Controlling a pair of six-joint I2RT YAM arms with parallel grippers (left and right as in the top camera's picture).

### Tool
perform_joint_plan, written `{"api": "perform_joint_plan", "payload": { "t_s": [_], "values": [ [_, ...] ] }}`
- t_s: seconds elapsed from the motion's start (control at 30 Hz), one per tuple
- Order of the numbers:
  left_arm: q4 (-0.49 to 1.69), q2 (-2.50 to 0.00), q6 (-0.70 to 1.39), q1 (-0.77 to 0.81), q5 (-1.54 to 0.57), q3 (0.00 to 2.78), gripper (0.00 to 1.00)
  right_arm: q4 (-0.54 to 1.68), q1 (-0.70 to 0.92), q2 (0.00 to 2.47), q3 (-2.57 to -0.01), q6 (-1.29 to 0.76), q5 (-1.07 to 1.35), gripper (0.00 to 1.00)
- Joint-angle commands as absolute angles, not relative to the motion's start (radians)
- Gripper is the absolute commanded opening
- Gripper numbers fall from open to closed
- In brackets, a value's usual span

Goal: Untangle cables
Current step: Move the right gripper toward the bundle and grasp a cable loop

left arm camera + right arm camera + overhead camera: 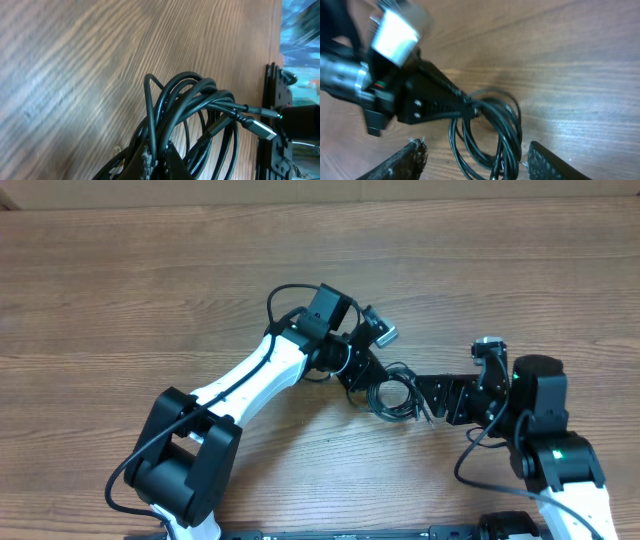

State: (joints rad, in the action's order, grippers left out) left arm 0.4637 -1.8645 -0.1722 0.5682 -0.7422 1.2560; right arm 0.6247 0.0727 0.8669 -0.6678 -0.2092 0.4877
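Note:
The cables (396,396) are a bundle of thin black cords looped together and held up above the wooden table (150,280), near its middle. My left gripper (371,384) is shut on one side of the bundle. In the left wrist view its fingers (157,156) pinch several strands of the cables (195,95), and a silver-tipped plug (261,129) sticks out to the right. My right gripper (428,402) is open at the opposite side of the bundle. In the right wrist view its fingers (475,148) straddle the cable loops (507,125) without closing, with the left gripper (435,104) just beyond.
The two arms meet over the middle of the table, fingers almost tip to tip. The left arm's thick black wire (278,305) arcs above its wrist. A black base rail (350,533) runs along the near edge.

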Motion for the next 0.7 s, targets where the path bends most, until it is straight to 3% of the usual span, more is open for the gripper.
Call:
{"api": "perform_joint_plan", "payload": {
  "t_s": [0.0, 0.07, 0.2, 0.67],
  "values": [
    [0.459, -1.832, -0.178, 0.573, -0.818, 1.299, 0.04, 0.623, 0.072, 0.924, -0.687, -0.207, 0.516, 0.63],
    [0.459, -1.832, -0.175, 0.573, -0.848, 1.299, 0.04, 0.623, 0.072, 0.965, -0.687, -0.204, 0.515, 0.61],
    [0.459, -1.832, -0.149, 0.577, -0.866, 1.299, 0.04, 0.623, 0.073, 1.037, -0.687, -0.205, 0.518, 0.45],
    [0.459, -1.832, -0.149, 0.577, -0.864, 1.299, 0.04, 0.631, 0.072, 1.108, -0.687, -0.205, 0.518, 0.18]
  ]
}}
